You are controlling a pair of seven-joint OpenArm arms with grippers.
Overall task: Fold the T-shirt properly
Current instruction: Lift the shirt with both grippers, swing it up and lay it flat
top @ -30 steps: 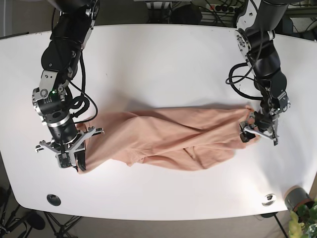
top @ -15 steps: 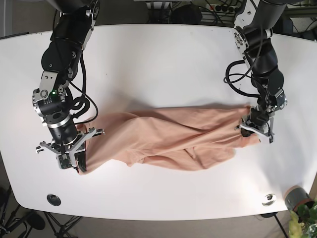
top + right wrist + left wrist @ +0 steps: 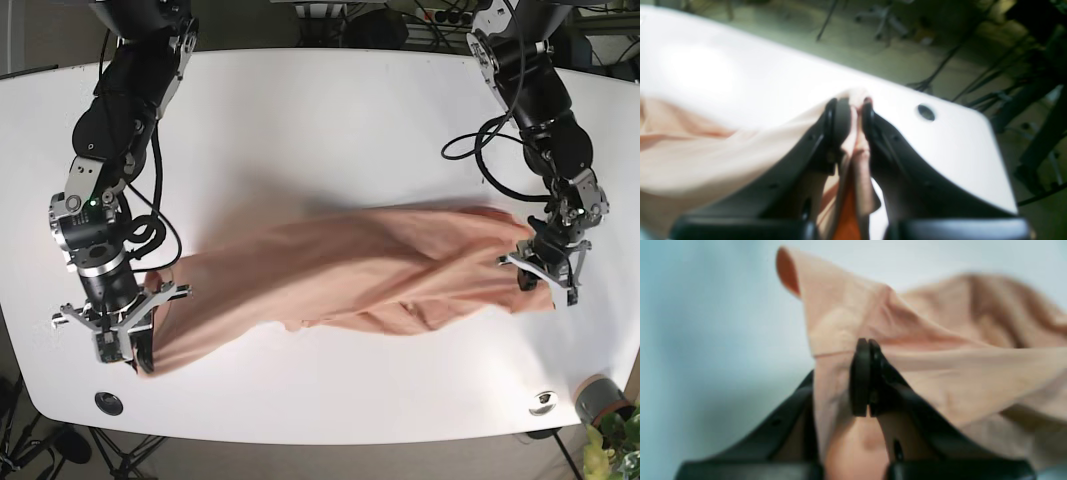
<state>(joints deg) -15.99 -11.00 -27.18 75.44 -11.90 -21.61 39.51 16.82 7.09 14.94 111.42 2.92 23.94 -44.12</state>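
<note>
A peach T-shirt [image 3: 340, 270] hangs stretched between my two grippers above the white table [image 3: 320, 120], sagging in loose folds in the middle. My left gripper [image 3: 537, 277], on the right of the base view, is shut on one end of the shirt [image 3: 907, 350]; its black fingers [image 3: 862, 373] are pressed together on a hemmed fold. My right gripper [image 3: 135, 355], at the lower left of the base view, is shut on the other end, with bunched fabric [image 3: 853, 140] pinched between its fingers [image 3: 840, 120].
A round cable hole [image 3: 108, 403] sits near the table's front left corner, another [image 3: 543, 401] near the front right. A grey pot with a green plant [image 3: 605, 415] stands off the front right corner. Chairs and cables lie on the floor beyond the table edge [image 3: 940, 100].
Both grippers have moved outward and lifted with the shirt: the right one toward the lower left, the left one further right. The shirt is now stretched longer and raised off the table.
</note>
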